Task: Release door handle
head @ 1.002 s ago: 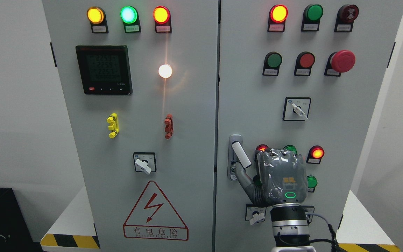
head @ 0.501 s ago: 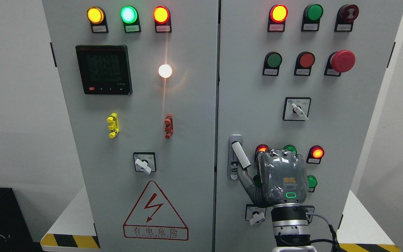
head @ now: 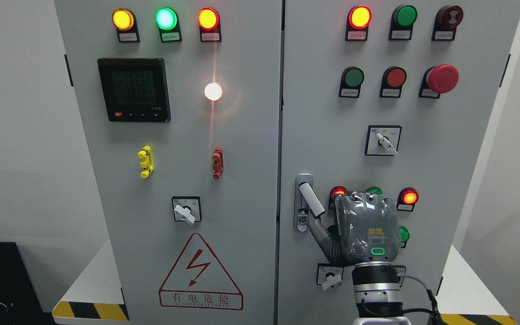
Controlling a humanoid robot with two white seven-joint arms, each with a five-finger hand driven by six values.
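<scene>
We face a grey electrical cabinet [head: 242,135] with two doors; our right hand [head: 366,230] rises from the bottom edge, right of the middle, and stands in front of the lower part of the right door [head: 445,149], its back turned towards us and a small green light glowing near the wrist. The door handle [head: 311,200] sits at the left edge of that door, a white lever tilted so that its lower end points down and to the right, swung away from its silver lock plate [head: 302,216]; our thumb [head: 319,230] reaches up and left and ends just beneath the handle's lower tip, though we cannot tell whether it touches; the other fingers are hidden behind the back of the hand, so we cannot tell how far they are spread, and nothing shows as held. Our left arm is out of view.

Around the hand, a lit red lamp [head: 409,197] glows to its right and another [head: 337,192] peeks out to its left; a small rotary switch [head: 331,276] sits just below and left of the wrist; higher on the same door are a selector switch [head: 383,140] and a red mushroom button [head: 442,78]. On the left door [head: 251,189] we see a digital meter [head: 134,89], a bright white lamp [head: 213,91], and a triangular warning sign [head: 200,273] with a lightning bolt.
</scene>
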